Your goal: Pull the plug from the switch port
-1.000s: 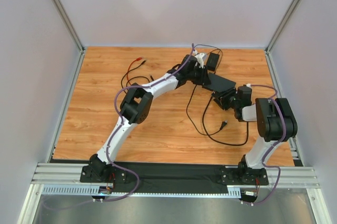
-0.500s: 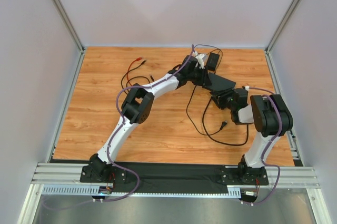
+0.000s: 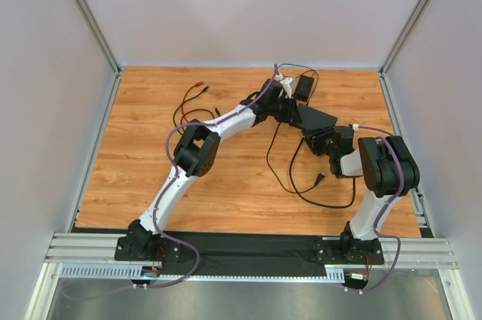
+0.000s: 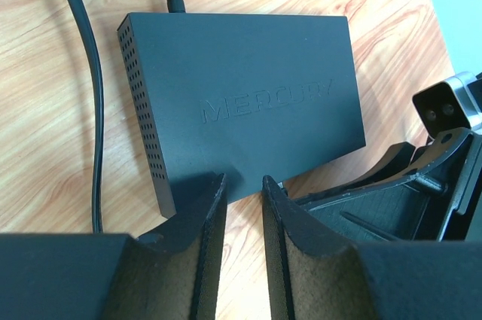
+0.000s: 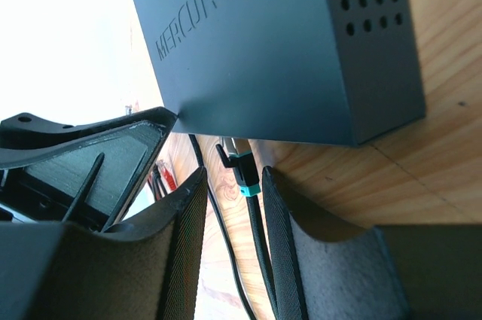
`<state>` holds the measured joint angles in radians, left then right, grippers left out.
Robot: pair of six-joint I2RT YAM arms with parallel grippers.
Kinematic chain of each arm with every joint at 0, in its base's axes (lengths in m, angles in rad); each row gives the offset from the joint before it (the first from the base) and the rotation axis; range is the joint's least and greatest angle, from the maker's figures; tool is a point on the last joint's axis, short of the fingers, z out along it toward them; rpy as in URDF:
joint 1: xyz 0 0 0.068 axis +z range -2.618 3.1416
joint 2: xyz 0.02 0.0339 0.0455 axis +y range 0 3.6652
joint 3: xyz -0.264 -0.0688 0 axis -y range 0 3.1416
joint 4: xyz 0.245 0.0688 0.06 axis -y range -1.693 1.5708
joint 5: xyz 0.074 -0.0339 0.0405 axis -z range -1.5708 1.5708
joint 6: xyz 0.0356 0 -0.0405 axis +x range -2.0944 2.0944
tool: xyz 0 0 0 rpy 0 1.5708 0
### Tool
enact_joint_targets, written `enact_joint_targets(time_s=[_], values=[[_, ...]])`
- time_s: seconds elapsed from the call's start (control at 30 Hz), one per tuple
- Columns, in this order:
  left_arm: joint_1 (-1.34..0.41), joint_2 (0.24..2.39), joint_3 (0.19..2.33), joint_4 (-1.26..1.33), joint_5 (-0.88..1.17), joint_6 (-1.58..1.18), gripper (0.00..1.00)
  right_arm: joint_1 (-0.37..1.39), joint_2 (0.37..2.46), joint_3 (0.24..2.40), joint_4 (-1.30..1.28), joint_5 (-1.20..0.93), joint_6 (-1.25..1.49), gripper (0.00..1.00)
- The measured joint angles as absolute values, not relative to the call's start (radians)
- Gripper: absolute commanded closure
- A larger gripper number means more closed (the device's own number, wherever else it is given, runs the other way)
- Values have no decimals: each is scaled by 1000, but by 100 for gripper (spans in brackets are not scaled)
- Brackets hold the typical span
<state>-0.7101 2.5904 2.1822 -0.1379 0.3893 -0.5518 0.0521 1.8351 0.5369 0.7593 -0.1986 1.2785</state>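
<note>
The switch (image 3: 317,118) is a flat matte-black box marked MERCURY, lying at the back right of the table; it also shows in the left wrist view (image 4: 241,102) and the right wrist view (image 5: 279,41). A black plug with a teal boot (image 5: 246,172) meets its lower edge, and the socket itself is hidden. My right gripper (image 5: 233,177) is open, with its fingers on either side of the plug and its cable. My left gripper (image 4: 239,192) is narrowly open and empty, its fingertips over the switch's near edge.
A smaller black adapter brick (image 3: 304,86) lies behind the switch. Black cables loop across the wood (image 3: 301,184), ending in a loose plug (image 3: 320,179). Red-tipped leads (image 3: 197,87) lie at the back left. A cable (image 4: 90,109) runs beside the switch.
My right arm has moved only slightly left, keeping its gripper at the switch's edge. The left arm and the switch have not moved.
</note>
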Motion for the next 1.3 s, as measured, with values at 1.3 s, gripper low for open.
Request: enact_joint_targets(time_s=[1.3], values=[[-691,2590,2182,-149,421,-552,69,76,1819,670,496,-102,1256,89]])
